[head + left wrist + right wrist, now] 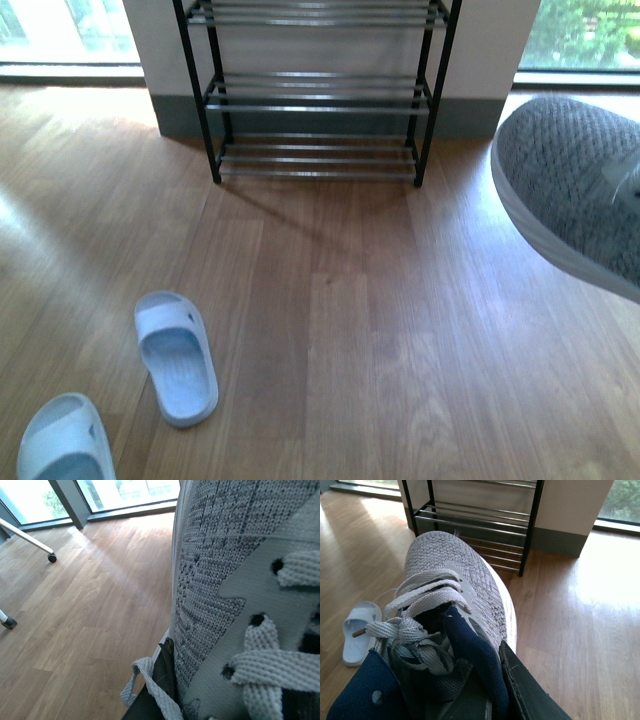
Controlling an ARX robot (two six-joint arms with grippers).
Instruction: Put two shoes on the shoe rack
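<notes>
Far end of the front cam: shoe rack (318,108) stands against the wall base, black frame with tiers of chrome rods, square to me. At the right edge of that view a grey knit sneaker (575,185) pokes in, toe pointing left, white sole rim along its lower side, well short of the rack and apparently clear of the wooden floor (380,330). Right wrist cam confirms the hold: right gripper (495,695) is clamped on that sneaker at the heel end. One dark finger sits outside the collar, the other down inside the opening, with the navy lining pinched between them. The toe points at the rack's lower tiers. On the left wrist cam a second sneaker (240,580) fills most of the frame: knit side panel, eyelets and thick grey laces, very close to the lens. Of the left gripper (165,685) I only see one dark finger lying against the shoe's side, with a loose lace end draped over it. That's too cropped to show the jaws, but they are clamped, apparently on the shoe. Behind it are wood floor, window glass and a white leg (30,541) ending in a black caster. Lower left in the front view, one pale blue slipper (176,357) lies sole-down on the floor. The other slipper (65,440) is near it, not touching, cut off by the frame edge. Both are well apart from the rack.
</notes>
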